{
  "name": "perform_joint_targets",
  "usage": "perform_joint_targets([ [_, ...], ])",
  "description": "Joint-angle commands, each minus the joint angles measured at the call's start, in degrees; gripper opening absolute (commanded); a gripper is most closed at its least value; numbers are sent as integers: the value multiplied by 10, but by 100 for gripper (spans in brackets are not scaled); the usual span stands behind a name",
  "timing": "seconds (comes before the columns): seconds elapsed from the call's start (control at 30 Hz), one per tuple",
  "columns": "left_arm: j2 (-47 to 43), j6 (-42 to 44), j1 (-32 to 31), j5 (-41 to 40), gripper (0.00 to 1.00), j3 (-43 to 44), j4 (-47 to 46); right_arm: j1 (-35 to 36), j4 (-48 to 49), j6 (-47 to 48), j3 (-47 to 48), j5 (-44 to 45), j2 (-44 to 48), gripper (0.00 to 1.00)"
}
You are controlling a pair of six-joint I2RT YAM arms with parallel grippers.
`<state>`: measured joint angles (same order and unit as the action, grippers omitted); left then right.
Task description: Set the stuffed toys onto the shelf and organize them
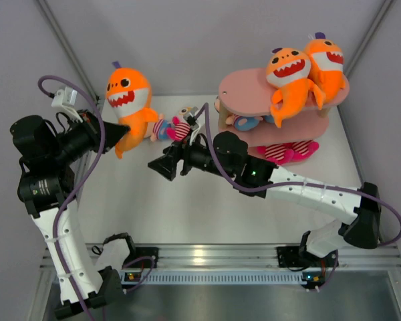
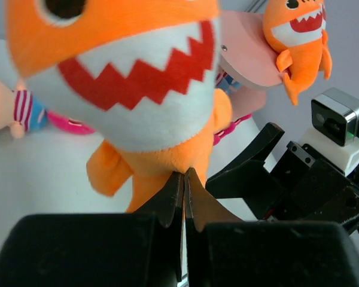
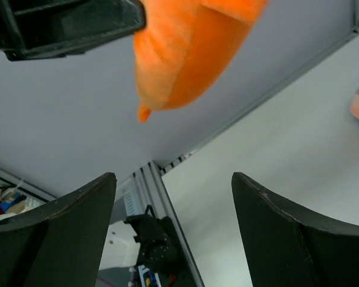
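The orange shark [image 1: 128, 100] is held up at the far left by the left gripper [image 2: 184, 178], whose fingers are shut on a thin pinch of its lower body. The right gripper [image 3: 173, 177] is opened wide and empty. The shelf [image 1: 244, 90] is seen at the far right. The shark could be dropped if so small a pinch slips.

The shelf [image 1: 244, 90] hides most of the blue doll [image 1: 246, 122] beneath its top board; the left wrist view crops the shark [image 2: 137, 89] above its eyes.

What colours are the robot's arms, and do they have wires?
Each arm has white links and chunky black joints: the left arm and the right arm. A purple cable loops along each one. The fingers are black, flat and pointed.
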<state>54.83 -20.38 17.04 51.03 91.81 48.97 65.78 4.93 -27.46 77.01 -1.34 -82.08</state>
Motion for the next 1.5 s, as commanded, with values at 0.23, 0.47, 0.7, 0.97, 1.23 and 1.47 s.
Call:
perform_joint_targets([
  [0.23, -17, -83, 0, 42, 0, 6, -10, 34, 159, -45, 81, 49, -70, 78],
  [0.47, -21, -91, 0, 43, 0, 7, -10, 35, 130, -80, 160, 54, -132, 72],
  [0.7, -18, -64, -3, 31, 0, 18, -10, 32, 106, -81, 152, 85, -100, 0],
  [0.97, -7, 80, -3, -64, 99, 64, 46, -77, -215, -34, 238, 56, 35, 0],
  [1.23, -4, 112, -6, -108, 99, 58, 62, -324, -366, -61, 294, -131, 84, 0],
  [1.47, 1, 136, -17, -123, 99, 63, 75, -456, -389, -74, 322, -244, 45, 0],
])
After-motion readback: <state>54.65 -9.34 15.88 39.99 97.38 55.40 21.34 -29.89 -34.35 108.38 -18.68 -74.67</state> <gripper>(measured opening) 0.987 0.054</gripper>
